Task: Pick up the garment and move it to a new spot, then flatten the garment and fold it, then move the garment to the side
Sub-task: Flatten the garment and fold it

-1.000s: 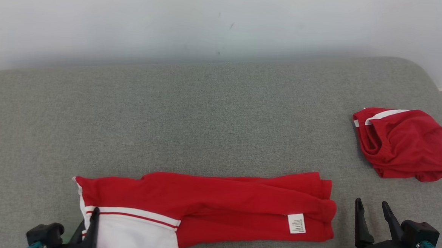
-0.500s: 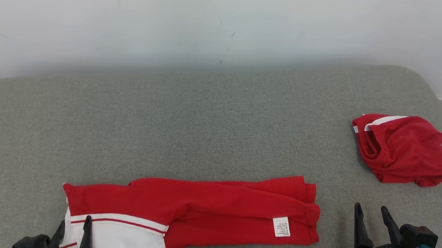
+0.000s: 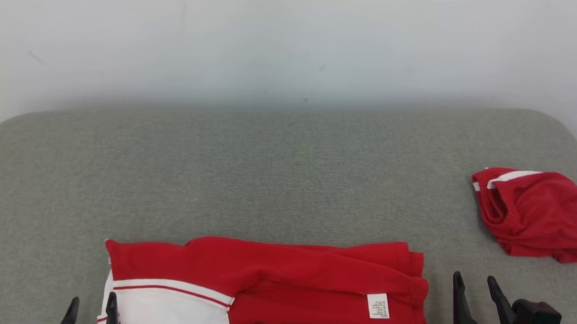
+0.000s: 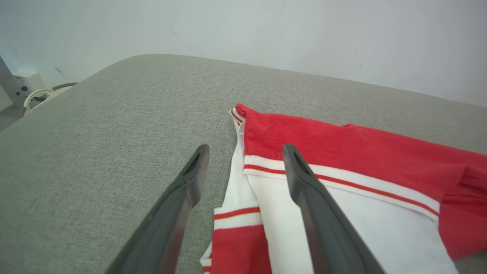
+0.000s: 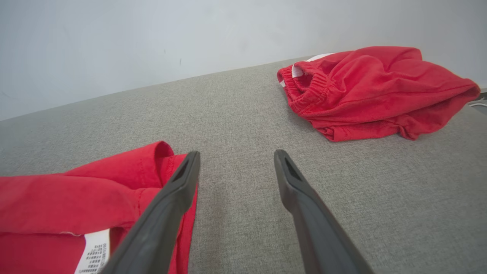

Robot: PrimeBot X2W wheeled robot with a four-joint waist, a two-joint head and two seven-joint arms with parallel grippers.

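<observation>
Head view: long folded red-and-white garment (image 3: pixel 268 274) flat at 6 o'clock on the grey counter (image 3: pixel 268 171); red bundle (image 3: pixel 537 214) at 3 o'clock; left gripper (image 3: pixel 92 304) at 7 o'clock, right gripper (image 3: pixel 473 280) at 5 o'clock.

Left wrist view: fingers (image 4: pixel 182 190) apart, empty, straddling the garment's white edge.

Right wrist view: fingers (image 5: pixel 300 198) apart over bare counter; garment's red end at 8 o'clock, bundle at 1 o'clock.

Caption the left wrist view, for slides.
Open left gripper at the edge of a red garment on a grey surface.
</observation>
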